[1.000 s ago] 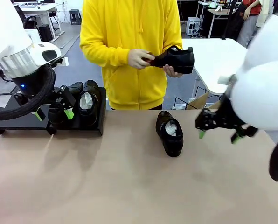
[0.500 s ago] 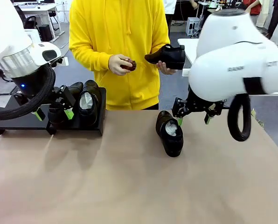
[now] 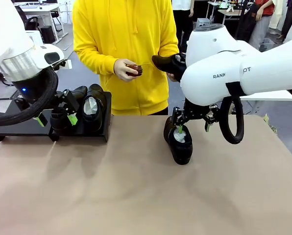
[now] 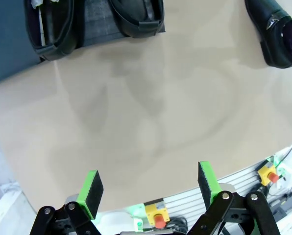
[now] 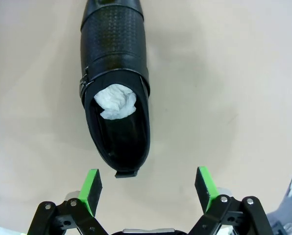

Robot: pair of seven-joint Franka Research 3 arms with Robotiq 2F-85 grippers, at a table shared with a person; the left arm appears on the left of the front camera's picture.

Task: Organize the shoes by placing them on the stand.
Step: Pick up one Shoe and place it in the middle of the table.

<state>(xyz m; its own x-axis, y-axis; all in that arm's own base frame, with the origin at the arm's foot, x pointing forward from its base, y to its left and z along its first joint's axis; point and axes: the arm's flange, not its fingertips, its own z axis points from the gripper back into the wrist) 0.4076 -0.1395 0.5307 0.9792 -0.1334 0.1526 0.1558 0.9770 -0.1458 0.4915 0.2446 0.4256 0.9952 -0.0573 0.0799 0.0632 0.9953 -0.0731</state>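
Shoe [image 5: 117, 93] flat on tabletop [image 3: 136, 196], paper-stuffed, heel end nearest right gripper [image 5: 148, 182]; jaws spread wide, empty, hanging just over it, apart. Two shoes [image 3: 92, 110] on stand [image 3: 18, 126]; left gripper [image 4: 151, 183] spread, empty.

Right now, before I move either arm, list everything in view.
table: one, tan, between robot and person.
stand: one, matte black, table's far left.
shoes: four, glossy black; two on the stand, one mid-table, one held by the person.
brush: one, small brown, held by the person.
person: one, yellow hoodie, far side.
left hand: one, black with green pads, open and empty, before the stand.
right hand: one, same colours, open and empty, above the mid-table shoe.
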